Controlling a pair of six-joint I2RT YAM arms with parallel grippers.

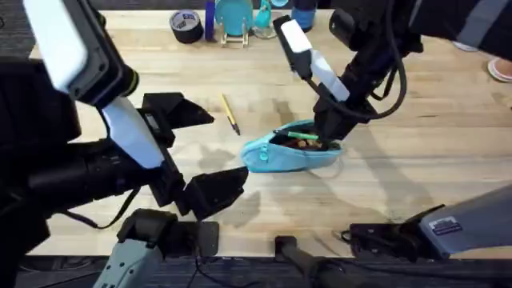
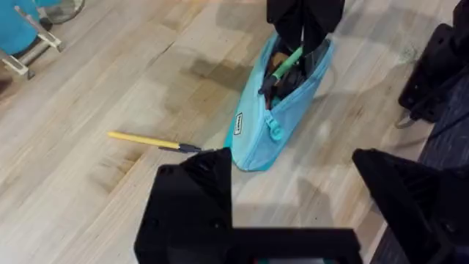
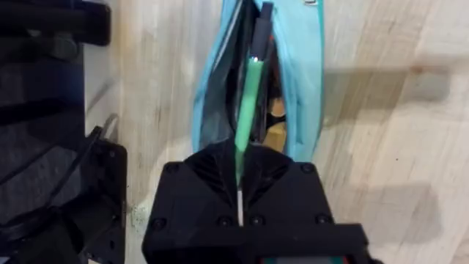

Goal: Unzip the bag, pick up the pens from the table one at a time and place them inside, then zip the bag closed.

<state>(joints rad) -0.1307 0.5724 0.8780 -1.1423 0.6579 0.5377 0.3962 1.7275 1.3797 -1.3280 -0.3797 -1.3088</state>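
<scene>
Light-blue pencil pouch (image 1: 290, 152), unzipped, mid-table. Right gripper (image 3: 240, 176) clamps green pen (image 3: 248, 110), feeding it inside. Left gripper (image 2: 293, 187) spread, empty. Next, probably: release; fetch yellow pen (image 1: 230, 114) toward far edge.

The worktop (image 1: 416, 152) is pale butcher-block wood, smooth and satin. The pencil pouch (image 1: 288, 156) is soft matt cloth. The green pen (image 3: 248, 103) looks smooth plastic, as does the yellow pen (image 2: 143, 139).
</scene>
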